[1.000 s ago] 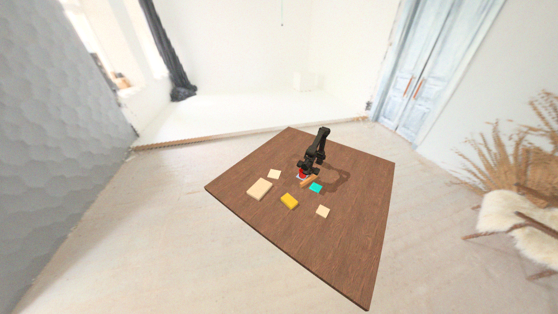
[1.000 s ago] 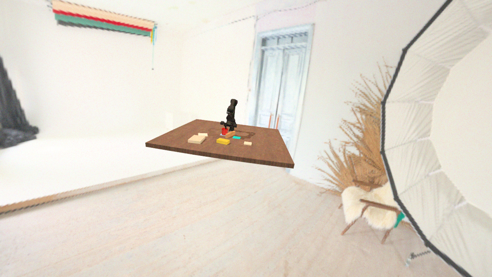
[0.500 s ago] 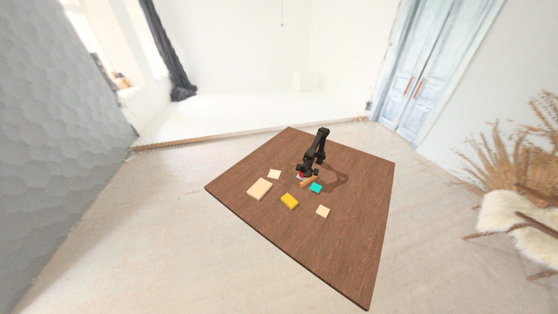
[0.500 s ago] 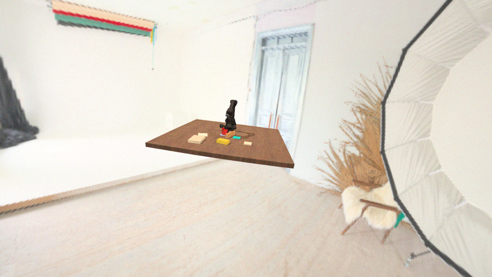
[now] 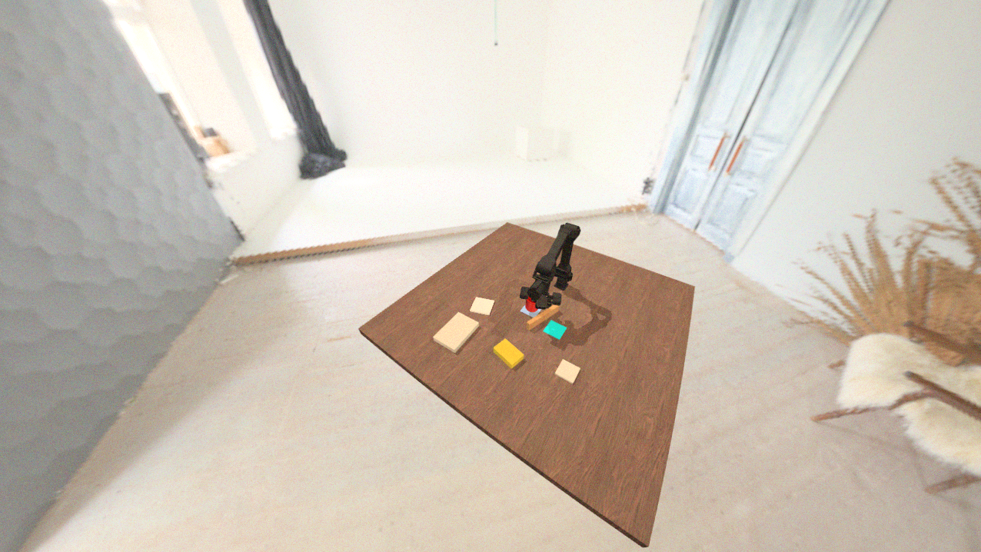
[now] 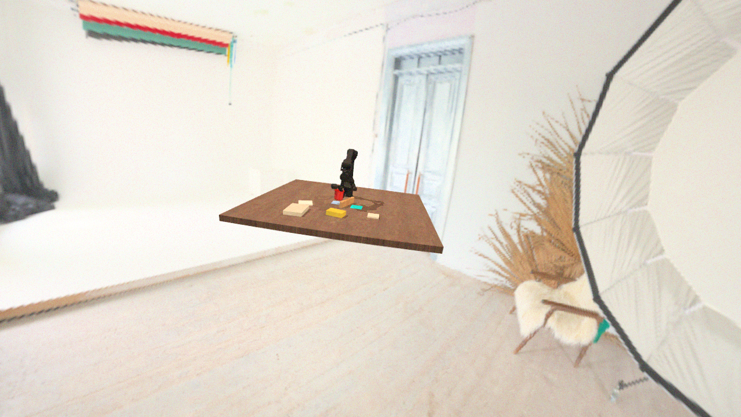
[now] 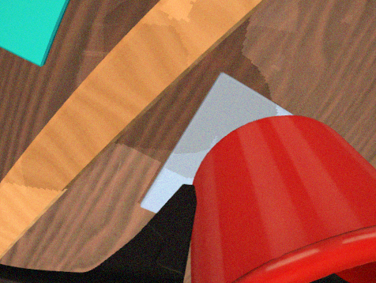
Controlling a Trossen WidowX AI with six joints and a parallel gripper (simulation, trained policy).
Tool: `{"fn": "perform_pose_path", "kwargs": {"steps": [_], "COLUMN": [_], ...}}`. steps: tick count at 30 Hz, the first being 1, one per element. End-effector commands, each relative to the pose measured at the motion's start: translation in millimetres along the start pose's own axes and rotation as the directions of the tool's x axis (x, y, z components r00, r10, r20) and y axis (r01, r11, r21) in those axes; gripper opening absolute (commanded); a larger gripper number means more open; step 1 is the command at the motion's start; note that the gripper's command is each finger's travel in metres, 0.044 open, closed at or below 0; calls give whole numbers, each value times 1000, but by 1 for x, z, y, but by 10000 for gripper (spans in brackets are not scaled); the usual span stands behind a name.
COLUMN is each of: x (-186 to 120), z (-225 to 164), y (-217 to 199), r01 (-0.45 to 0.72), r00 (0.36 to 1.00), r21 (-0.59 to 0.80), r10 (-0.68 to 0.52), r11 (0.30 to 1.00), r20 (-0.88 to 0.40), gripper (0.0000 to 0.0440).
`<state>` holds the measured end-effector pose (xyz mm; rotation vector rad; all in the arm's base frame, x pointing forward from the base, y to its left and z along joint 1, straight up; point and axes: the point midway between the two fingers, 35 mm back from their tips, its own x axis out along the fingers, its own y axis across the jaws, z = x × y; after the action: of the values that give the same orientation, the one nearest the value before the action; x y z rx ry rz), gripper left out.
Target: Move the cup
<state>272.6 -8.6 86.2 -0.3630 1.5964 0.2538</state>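
Here, red cup [image 5: 531, 304] [image 6: 338, 194] [image 7: 276, 190]: it is above the pale blue pad [image 5: 527, 311] [image 6: 335, 202] [image 7: 209, 115].
Gripper [image 5: 534, 297] [image 6: 341, 191]: its fingers are nearly closed, with the cup's wall held.
Orange bar [image 5: 543, 317] [image 6: 346, 202] [image 7: 118, 95]: it lies between the pale blue pad and the turquoise pad [image 5: 554, 329] [image 6: 356, 207] [image 7: 29, 29].
Marbles: I cannot see them.

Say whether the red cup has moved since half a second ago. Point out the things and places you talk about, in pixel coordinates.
Yes. In the exterior view, the red cup [image 5: 530, 305] [image 6: 338, 194] [image 7: 276, 178] has risen, judged against the pale blue pad [image 5: 524, 310] [image 6: 335, 202] [image 7: 221, 115].
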Motion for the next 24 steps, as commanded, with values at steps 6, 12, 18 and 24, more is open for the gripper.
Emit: {"fn": "perform_pose_path", "kwargs": {"steps": [6,12,18,24], "x": [-20,-32,-40,-46], "z": [15,28,42,56], "y": [10,21,36,52], "r01": [3,10,18,25], "r00": [999,997,994,989], "r21": [-40,-67,-94,-119], "r10": [-2,-5,-7,-7], "r11": [999,998,995,993], "r20": [43,76,112,147], "gripper": [1,0,0,0]}}
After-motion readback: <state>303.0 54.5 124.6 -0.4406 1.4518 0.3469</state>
